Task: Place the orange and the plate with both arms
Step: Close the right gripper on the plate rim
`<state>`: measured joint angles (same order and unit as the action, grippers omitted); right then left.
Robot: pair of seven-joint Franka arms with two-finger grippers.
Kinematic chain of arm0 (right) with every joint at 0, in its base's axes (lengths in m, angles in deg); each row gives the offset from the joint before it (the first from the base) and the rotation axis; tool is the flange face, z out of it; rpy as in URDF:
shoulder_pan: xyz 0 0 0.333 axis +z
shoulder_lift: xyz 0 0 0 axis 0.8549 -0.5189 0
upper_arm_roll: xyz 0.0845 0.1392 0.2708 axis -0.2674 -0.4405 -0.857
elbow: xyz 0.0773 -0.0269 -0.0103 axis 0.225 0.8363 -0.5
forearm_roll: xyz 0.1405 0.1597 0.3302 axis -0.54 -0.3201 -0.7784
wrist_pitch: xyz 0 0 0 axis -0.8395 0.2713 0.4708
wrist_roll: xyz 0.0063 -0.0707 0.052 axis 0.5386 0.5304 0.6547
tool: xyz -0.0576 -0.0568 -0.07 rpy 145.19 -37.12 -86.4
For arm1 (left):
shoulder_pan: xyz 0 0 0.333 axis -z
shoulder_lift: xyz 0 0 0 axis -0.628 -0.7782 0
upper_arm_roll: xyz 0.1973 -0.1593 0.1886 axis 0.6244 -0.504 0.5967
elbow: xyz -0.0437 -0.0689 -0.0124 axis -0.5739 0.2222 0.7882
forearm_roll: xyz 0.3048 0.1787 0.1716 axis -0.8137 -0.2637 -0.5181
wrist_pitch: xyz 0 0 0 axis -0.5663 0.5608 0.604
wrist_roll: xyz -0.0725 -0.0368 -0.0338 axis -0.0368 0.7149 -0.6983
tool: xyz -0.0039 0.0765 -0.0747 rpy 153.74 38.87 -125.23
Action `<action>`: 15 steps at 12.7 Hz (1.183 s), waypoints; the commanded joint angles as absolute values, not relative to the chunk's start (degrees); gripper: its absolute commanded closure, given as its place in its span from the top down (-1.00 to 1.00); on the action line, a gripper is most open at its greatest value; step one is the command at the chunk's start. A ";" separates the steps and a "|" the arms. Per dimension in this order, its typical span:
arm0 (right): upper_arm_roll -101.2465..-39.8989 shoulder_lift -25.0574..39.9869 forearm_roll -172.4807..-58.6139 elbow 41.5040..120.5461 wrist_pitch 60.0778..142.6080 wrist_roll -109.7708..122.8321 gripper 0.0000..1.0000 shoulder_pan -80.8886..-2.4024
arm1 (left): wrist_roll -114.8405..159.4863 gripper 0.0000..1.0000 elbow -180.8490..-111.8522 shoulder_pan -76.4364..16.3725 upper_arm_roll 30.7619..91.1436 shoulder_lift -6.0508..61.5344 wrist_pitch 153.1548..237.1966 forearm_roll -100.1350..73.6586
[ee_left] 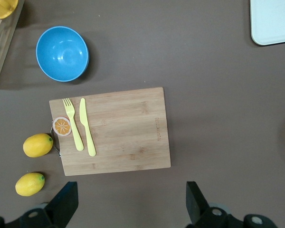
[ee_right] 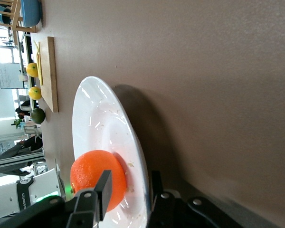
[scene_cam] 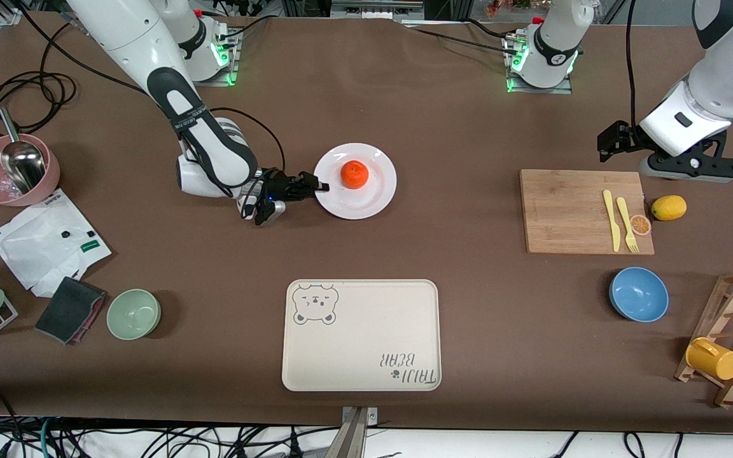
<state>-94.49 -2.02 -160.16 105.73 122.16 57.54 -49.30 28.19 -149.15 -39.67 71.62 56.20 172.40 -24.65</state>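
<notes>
Right gripper [scene_cam: 322,187] low at the rim of the plate [scene_cam: 376,191], fingers [ee_right: 103,186] straddling that rim, one above and one beneath, a sliver of gap visible; firm clamping not certain. On the plate, the orange [scene_cam: 354,174], resting near the centre, close to the upper finger. Plate flat on the table [scene_cam: 455,127], farther from the front camera than the bear-print tray [scene_cam: 361,334], which lies bare. Left gripper [ee_left: 130,202] hanging with fingers wide apart and holding nothing, over the table by the cutting board [scene_cam: 586,211]; arm waiting. On the board, a yellow fork [scene_cam: 627,224], a knife [scene_cam: 611,219] and an orange-slice disc [scene_cam: 641,224]. Beside it, lemons [ee_left: 37,145]. Blue bowl [scene_cam: 639,294] empty, nearer the camera.
</notes>
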 commanded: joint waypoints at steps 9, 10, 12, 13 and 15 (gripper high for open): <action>-94.83 -2.38 -162.20 105.93 123.45 59.68 -0.91 -48.72 | 27.63 1.00 -146.84 -39.43 71.19 55.56 170.56 -23.64; -94.83 -2.38 -162.20 105.93 123.45 59.60 -0.96 -48.72 | 27.63 1.00 -146.83 -39.43 71.28 55.39 170.47 -23.64; -94.83 -2.38 -162.20 105.58 123.27 58.98 -1.00 -48.72 | 27.63 1.00 -146.75 -39.35 71.19 55.38 170.47 -23.64; -94.83 -2.38 -162.20 105.23 123.10 58.46 -1.00 -48.72 | 27.63 1.00 -146.75 -39.35 71.19 55.38 170.39 -23.64; -94.74 -2.29 -162.55 104.00 122.75 55.22 -1.00 -48.81 | 27.63 1.00 -146.75 -39.35 71.19 55.38 170.21 -23.64</action>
